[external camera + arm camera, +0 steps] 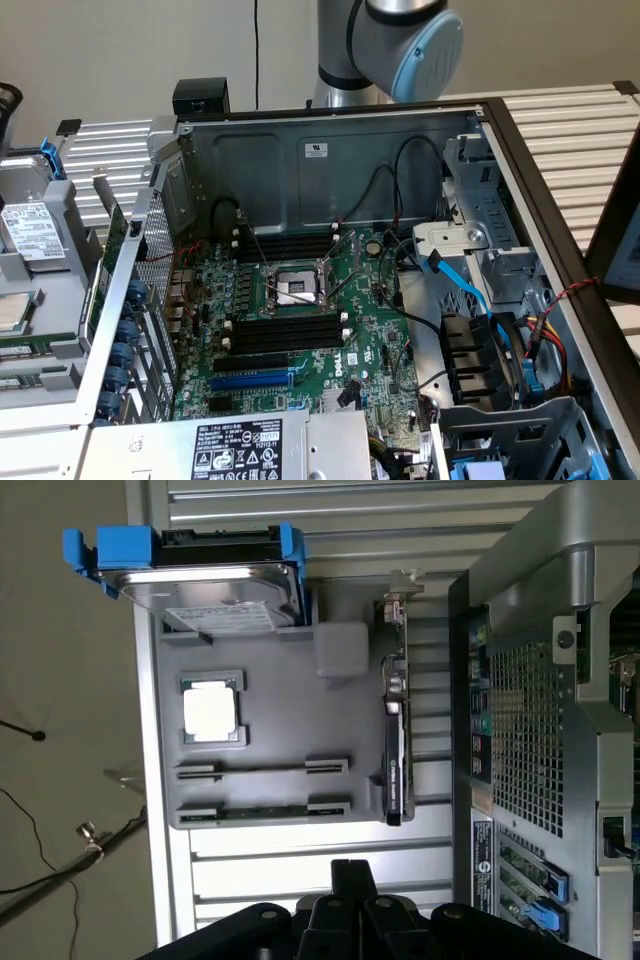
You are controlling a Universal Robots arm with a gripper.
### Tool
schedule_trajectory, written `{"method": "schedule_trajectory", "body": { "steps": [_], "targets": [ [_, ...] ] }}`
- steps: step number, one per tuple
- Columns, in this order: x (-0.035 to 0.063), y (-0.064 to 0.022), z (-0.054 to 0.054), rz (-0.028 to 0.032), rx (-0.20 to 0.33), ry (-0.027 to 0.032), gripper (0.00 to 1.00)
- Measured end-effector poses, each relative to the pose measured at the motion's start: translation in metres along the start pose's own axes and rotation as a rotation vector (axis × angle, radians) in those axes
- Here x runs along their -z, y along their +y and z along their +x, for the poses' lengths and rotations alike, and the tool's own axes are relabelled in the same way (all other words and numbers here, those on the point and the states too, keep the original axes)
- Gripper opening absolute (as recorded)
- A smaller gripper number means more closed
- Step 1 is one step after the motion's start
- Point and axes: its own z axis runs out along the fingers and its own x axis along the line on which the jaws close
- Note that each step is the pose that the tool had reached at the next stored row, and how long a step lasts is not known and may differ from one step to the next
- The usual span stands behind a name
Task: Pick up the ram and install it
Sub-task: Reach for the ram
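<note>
The ram is a thin green stick standing on edge between two grey clips of a grey parts tray. A second thin strip sits in the parallel holder beside it. My gripper hangs above the slatted table a short way off the tray's ram side, its black fingers pressed together with nothing between them. In the exterior view the arm's elbow rises behind the open computer case. The black memory slots with white end clips lie on the motherboard beside the processor socket.
The tray also carries a hard drive in a blue caddy, a square processor and an expansion card on edge. The case's perforated rear wall stands next to the tray. A blue expansion slot and loose cables crowd the case.
</note>
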Motion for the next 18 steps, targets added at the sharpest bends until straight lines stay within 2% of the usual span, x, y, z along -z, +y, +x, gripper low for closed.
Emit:
{"method": "schedule_trajectory", "body": {
  "steps": [6, 10, 18],
  "targets": [
    [-0.0041, -0.0012, 0.02, 0.0, 0.0, 0.0001, 0.1],
    [-0.0057, -0.0014, 0.025, 0.0, 0.0, 0.0001, 0.1],
    [-0.0058, -0.0011, 0.026, -0.0001, 0.0, -0.0001, 0.1]
  ]
}}
